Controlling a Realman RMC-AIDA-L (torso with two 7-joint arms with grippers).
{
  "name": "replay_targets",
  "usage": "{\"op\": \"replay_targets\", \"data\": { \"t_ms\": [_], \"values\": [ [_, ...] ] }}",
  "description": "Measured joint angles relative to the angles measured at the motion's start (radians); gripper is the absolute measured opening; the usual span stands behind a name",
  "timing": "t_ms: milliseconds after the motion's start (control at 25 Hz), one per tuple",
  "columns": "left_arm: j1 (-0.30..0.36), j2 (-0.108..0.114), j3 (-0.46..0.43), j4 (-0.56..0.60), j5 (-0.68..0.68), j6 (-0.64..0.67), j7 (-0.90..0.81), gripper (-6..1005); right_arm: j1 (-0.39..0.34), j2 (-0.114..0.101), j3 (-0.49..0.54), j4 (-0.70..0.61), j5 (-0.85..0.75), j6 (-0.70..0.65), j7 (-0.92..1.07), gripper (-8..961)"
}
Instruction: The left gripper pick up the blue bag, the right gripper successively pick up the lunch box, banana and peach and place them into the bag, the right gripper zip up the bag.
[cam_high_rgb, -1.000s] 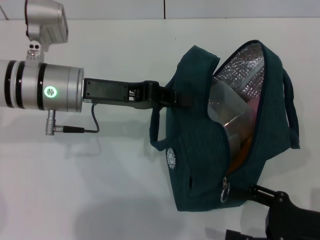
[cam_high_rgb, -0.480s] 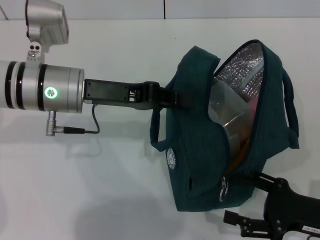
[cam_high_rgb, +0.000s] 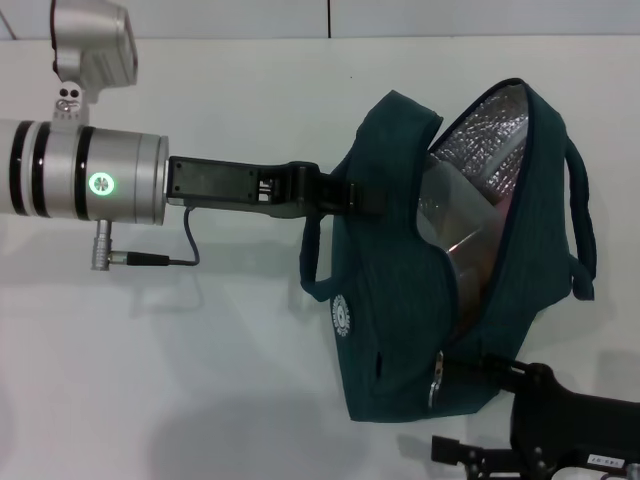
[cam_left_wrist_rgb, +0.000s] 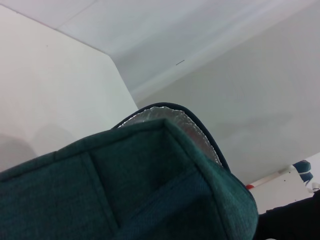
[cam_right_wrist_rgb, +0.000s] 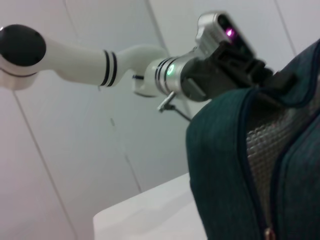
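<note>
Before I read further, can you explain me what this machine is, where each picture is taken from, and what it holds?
It is a two-armed robot at a white table. One picture looks down from its head; the other two come from cameras on its wrists. The left claw holds the blue bag up by the cloth at its rim, mouth open, silver lining showing. Inside you see the clear lunch box. The right claw is at the bag's lower end, by the zipper pull; it has not gripped it yet.

**Cloth, foil and clear plastic**

The blue bag (cam_high_rgb: 390, 300) is matt woven cloth with a crinkled, shiny silver foil lining. The lunch box (cam_high_rgb: 455, 225) inside is glossy clear plastic. The table (cam_high_rgb: 200, 370) is smooth and white.
</note>
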Motion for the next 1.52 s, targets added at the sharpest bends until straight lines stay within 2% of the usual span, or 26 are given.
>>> {"op": "replay_targets", "data": {
  "t_ms": [560, 1520],
  "values": [
    [0.000, 0.000, 0.000, 0.000, -0.001, 0.000, 0.003, 50, 0.036, 0.003, -0.038, -0.002, 0.005, -0.008, 0.016, 873],
    [0.003, 0.000, 0.000, 0.000, -0.001, 0.000, 0.007, 51, 0.030, 0.002, -0.053, -0.002, 0.008, -0.017, 0.019, 873]
  ]
}}
